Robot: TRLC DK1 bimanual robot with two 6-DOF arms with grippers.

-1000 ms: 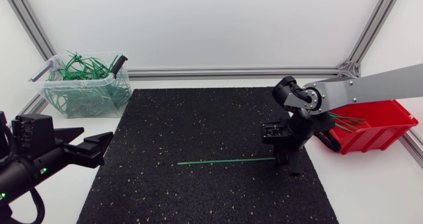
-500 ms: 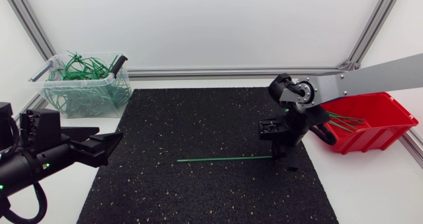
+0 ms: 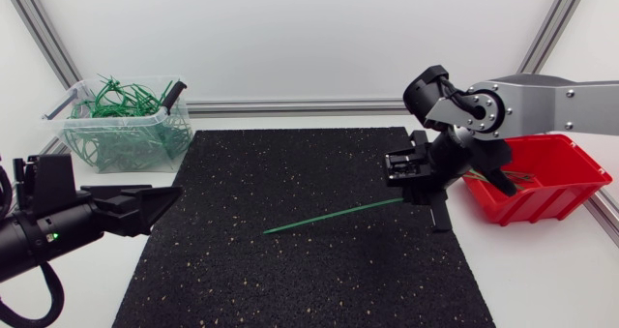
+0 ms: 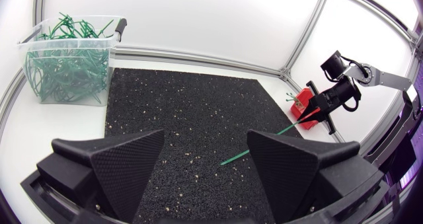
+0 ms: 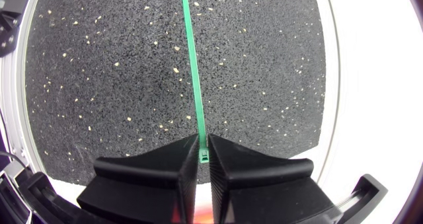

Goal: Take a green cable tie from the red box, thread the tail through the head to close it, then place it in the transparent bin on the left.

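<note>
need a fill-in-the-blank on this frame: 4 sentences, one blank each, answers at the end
1. The right gripper is shut on one end of a straight ___ cable tie.
2. The left gripper is ___, holding nothing.
3. The red box sits off the ___ edge of the mat.
4. The transparent bin stands off the mat's far ___ corner.

Missing words: green; open; right; left
</note>
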